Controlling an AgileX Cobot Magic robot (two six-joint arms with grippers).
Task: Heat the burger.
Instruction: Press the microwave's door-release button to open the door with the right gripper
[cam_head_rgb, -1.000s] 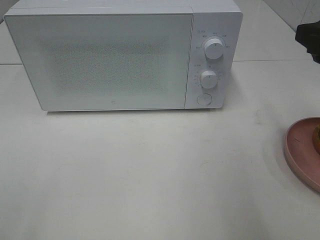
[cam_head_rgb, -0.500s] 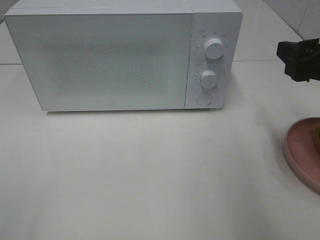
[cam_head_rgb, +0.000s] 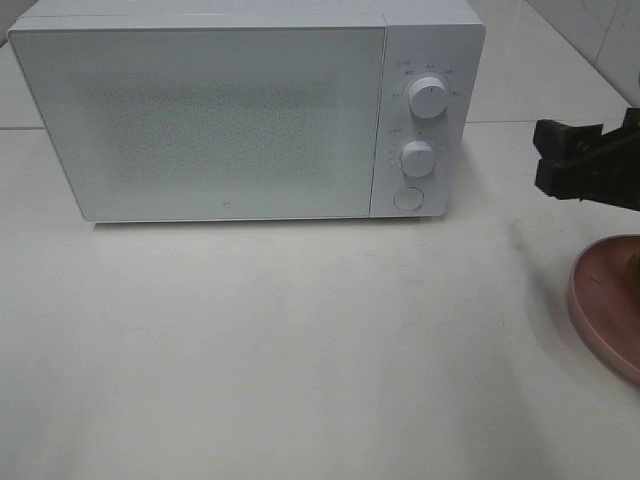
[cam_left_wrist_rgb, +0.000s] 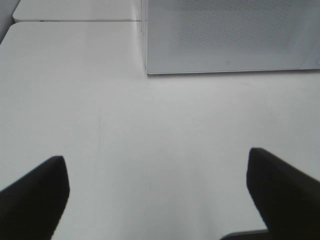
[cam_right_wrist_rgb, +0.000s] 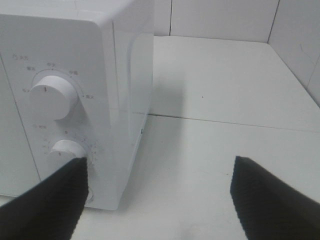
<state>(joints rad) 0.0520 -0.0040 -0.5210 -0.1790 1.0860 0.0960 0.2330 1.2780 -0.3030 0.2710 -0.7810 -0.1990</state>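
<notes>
While I watched the high camera, the right gripper (cam_head_rgb: 548, 154) hung at the right side of the scene, to the right of the microwave (cam_head_rgb: 220, 120) and its control panel, beyond the far rim of the pink plate (cam_head_rgb: 598, 295). Its two black fingers stood spread apart with nothing between them. Through its wrist camera I saw only bare table (cam_head_rgb: 300, 350) in the gap, with the upper knob (cam_head_rgb: 428, 97) and lower knob (cam_head_rgb: 417, 158) off to one side.

The left gripper (cam_left_wrist_rgb: 157, 192) did not show in the high view. Its own wrist camera showed it spread wide and empty over the table, facing the microwave's lower front corner. The microwave door was shut, and the round button (cam_head_rgb: 407, 198) sat below the knobs.

I could not place the burger with any certainty, because the plate was cut off by the right edge of the high view.
</notes>
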